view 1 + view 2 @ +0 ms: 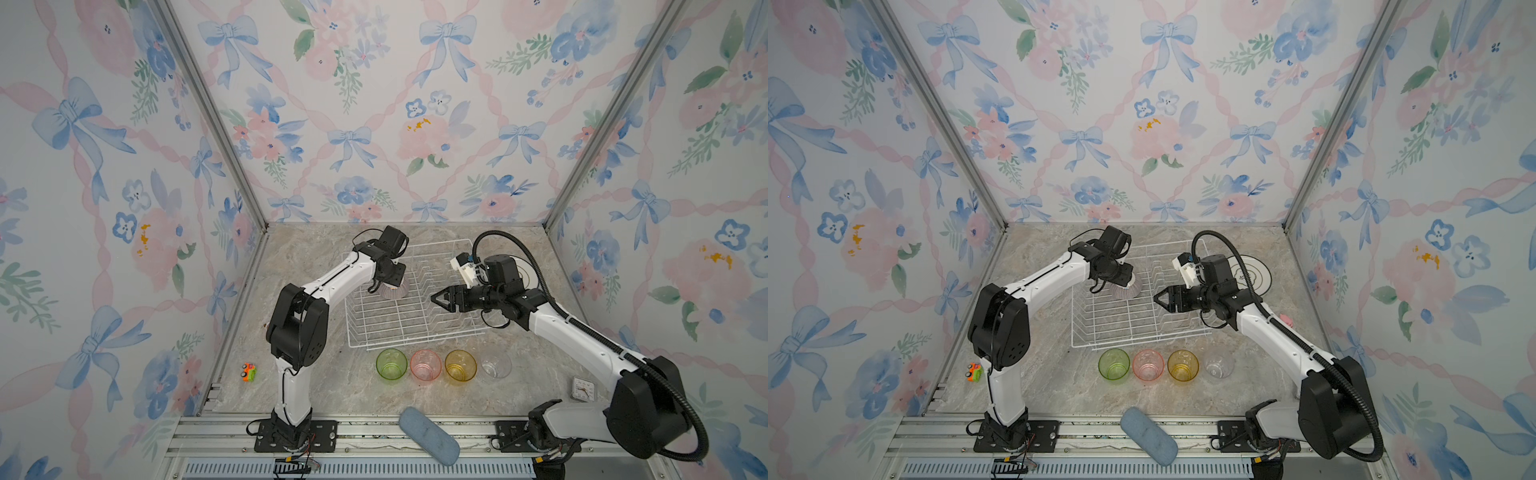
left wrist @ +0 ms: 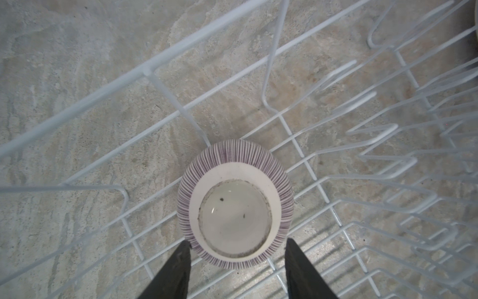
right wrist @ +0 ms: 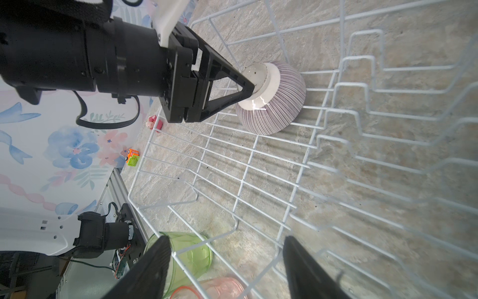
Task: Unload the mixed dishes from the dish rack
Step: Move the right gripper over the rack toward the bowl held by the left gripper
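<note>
Your left claw (image 2: 238, 240), jaws apart, straddles the overturned bowl (image 2: 232, 160) directly beneath; your right claw (image 1: 434, 298), also spread, is farther off.

No text, label, brand, number or sign was legible in any view. The small white square dial (image 1: 582, 388), at the front right of the white wire dish rack (image 1: 419, 338), carried marks too small to read. The round white dark-rimmed printed plate (image 1: 1260, 270), just right of that rack, bore a print too blurred to decipher.
</note>
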You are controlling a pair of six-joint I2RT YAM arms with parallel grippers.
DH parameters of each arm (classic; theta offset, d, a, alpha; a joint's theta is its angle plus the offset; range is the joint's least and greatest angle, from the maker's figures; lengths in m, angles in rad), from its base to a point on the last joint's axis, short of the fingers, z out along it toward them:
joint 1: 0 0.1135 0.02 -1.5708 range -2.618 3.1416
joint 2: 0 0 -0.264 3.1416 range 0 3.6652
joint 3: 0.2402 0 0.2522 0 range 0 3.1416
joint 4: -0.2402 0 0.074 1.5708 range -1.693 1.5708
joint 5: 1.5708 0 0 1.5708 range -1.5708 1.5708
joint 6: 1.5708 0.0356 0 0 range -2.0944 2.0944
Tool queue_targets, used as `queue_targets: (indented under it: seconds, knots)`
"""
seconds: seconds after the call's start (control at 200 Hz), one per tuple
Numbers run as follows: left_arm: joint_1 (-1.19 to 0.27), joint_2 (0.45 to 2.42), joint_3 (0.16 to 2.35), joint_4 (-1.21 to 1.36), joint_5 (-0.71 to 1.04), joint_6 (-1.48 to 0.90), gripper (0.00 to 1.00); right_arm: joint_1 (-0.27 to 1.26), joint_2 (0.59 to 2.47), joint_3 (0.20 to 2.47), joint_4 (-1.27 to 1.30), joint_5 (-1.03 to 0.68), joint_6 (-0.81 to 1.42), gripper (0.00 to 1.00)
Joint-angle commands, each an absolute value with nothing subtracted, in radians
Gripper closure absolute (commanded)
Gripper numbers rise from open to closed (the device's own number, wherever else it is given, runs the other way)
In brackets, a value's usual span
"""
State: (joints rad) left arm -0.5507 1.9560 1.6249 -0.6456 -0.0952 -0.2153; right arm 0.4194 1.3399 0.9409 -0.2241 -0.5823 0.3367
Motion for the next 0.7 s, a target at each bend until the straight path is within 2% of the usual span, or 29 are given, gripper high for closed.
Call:
queue_targets:
  seconds: [0.0,0.28,0.7]
  knots:
    - [-0.558,1.982,1.632,-0.655,-0.121,-0.196,0.43,0.413,1.345,0.974,-0.235,-0.575,0.328,0.28]
    - [-0.561,2.030,1.655,-0.655,-0.118,-0.189,0.37,0.409,1.348,0.973,-0.239,-0.571,0.321,0.28]
    - [-0.563,2.057,1.700,-0.655,-0.153,-0.186,0.38,0.400,1.356,0.965,-0.237,-0.573,0.312,0.28]
